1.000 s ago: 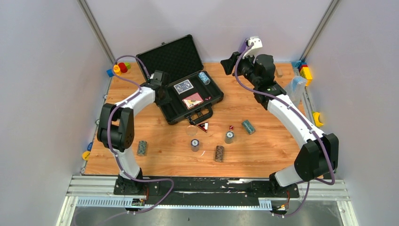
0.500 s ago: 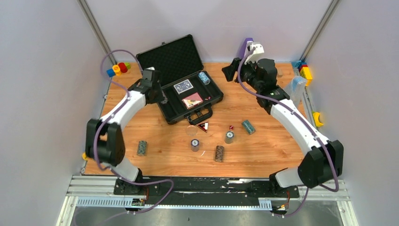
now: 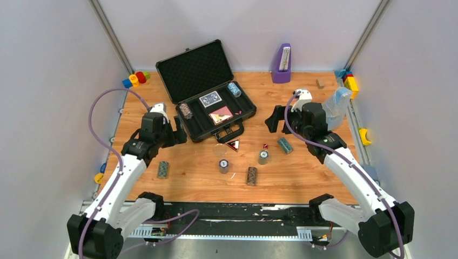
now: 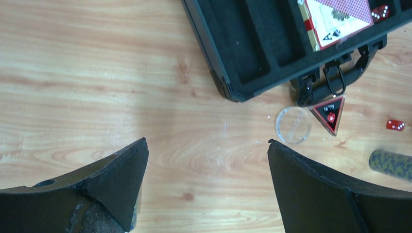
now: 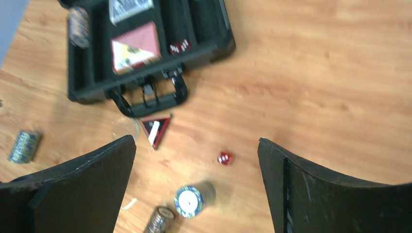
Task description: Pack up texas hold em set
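The left hand (image 4: 206, 141) fills the bottom of the frame. Its two black fingers (image 4: 111, 179) are spread wide, with only wooden tabletop (image 4: 97, 73) between them. The open black case (image 4: 233, 48) lies in the upper right, one corner pointing toward the middle of the frame, and one of the two long foam slots nearest that corner holds a chip stack. Further right in the case sit a red-backed card deck (image 4: 335, 22) showing an ace and a red die (image 4: 380, 12). Just below the case's handle (image 4: 340, 80), a triangular button (image 4: 330, 110) lies beside a clear round disc (image 4: 293, 124). At the right edge are a second red die (image 4: 395, 125) and, lower, a chip stack (image 4: 391, 165) standing upright.
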